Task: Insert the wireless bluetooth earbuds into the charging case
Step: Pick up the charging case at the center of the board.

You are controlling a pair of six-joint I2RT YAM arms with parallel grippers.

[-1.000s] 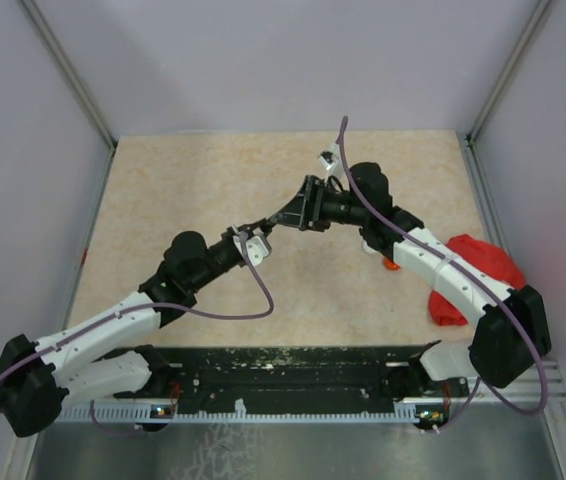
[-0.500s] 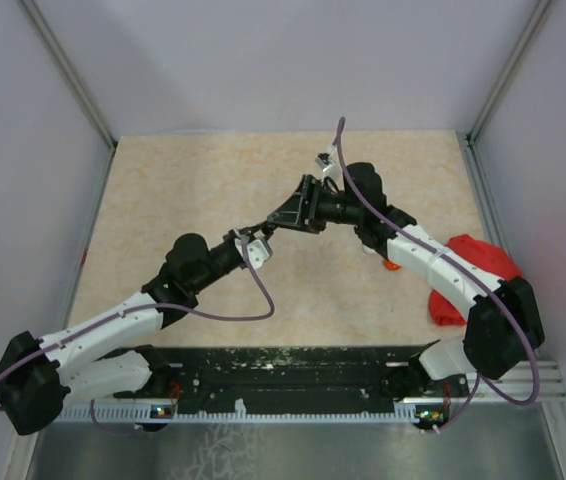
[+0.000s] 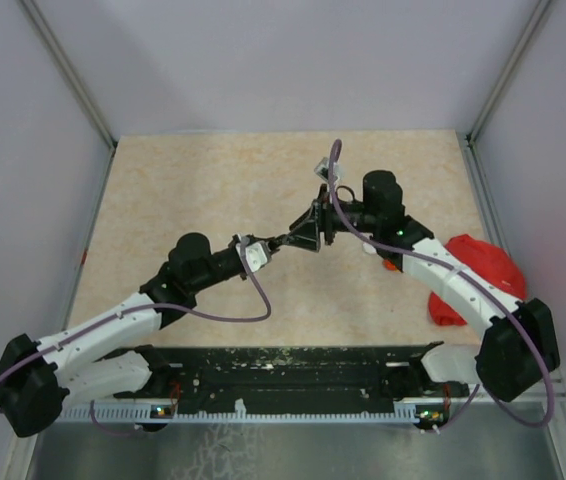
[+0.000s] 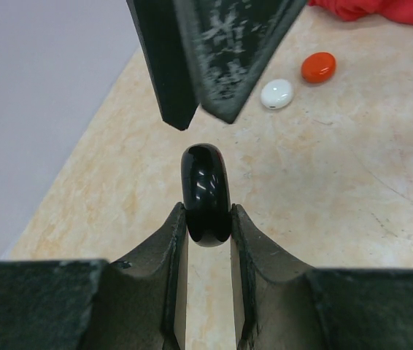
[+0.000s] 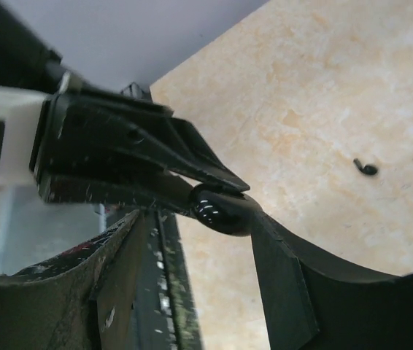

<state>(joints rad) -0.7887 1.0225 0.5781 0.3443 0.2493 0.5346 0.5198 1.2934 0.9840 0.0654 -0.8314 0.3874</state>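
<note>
Above the middle of the counter (image 3: 183, 190), the left tool (image 4: 208, 213) and the right tool (image 5: 198, 215) are meeting tip to tip. The left tool is clamping a glossy black charging case (image 4: 206, 193) between its narrowly spaced fingers. It is gripping the case by its two broad sides, so the case is standing on edge and projecting past the fingertips. The right tool is standing open, with its fingers well apart and nothing gripped between them. One of its fingertips is lying just beside the case; contact cannot be confirmed. A small black earbud (image 5: 368, 168) is lying on the counter, apart from both tools. A white case (image 4: 276, 93) and a red-orange case (image 4: 318, 67) are resting side by side near a red cloth (image 4: 396, 9).
</note>
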